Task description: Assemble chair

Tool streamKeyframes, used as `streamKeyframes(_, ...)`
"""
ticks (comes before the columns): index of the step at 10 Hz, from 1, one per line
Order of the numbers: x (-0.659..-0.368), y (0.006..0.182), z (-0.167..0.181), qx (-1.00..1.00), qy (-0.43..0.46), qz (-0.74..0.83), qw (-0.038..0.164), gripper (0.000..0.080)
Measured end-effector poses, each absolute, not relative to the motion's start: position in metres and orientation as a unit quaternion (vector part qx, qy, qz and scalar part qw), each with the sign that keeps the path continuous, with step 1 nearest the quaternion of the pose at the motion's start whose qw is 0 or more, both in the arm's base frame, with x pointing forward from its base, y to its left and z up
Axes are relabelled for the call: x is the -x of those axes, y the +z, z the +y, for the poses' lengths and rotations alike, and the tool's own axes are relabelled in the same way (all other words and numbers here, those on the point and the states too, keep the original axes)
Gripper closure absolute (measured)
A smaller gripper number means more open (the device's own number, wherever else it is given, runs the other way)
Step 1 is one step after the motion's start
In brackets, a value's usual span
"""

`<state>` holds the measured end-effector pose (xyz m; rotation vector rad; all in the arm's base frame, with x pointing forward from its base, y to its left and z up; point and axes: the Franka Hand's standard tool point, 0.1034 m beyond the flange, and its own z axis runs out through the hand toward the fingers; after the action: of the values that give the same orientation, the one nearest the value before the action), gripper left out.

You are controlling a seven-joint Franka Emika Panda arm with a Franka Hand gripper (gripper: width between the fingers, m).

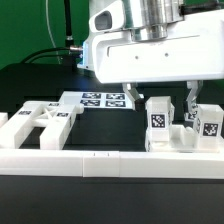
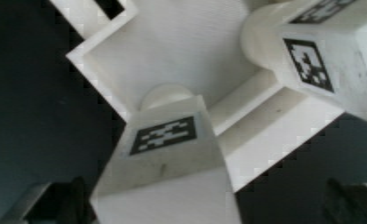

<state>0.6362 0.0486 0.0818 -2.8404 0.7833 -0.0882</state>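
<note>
The jaws are hanging wide open low over the table (image 1: 100, 128) at the exterior view's right, with one finger (image 1: 130, 96) showing on each side of an upright tagged block (image 1: 158, 118) of the chair. Whether either is touching it I cannot tell. A second tagged block (image 1: 207, 122) is standing just beside it, further right. A flat chair frame (image 1: 40, 122) is lying well apart at the left, behind the low border wall (image 1: 100, 160) — the marker board (image 1: 105, 100) is lying further back.
</note>
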Motion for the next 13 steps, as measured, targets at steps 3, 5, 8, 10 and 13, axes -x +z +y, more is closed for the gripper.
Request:
streamKeyframes(3, -0.6361, 0.0815, 0.0460, 0.983, -0.040, 0.153, 0.089, 0.0150)
streamKeyframes(5, -0.6356, 0.0810, 0.0449, 0.994, -0.047, 0.065, 0.078, 0.0150)
streamKeyframes(8, -0.6346, 0.0793, 0.0457, 0.995, -0.057, -0.042, 0.067, 0.0150)
streamKeyframes(10, -0.6339, 0.0780, 0.0506, 0.992, -0.064, -0.094, 0.062, 0.0150)
streamKeyframes(13, -0.6349, 0.0786, 0.0475, 0.982, -0.071, -0.166, 0.051, 0.0150)
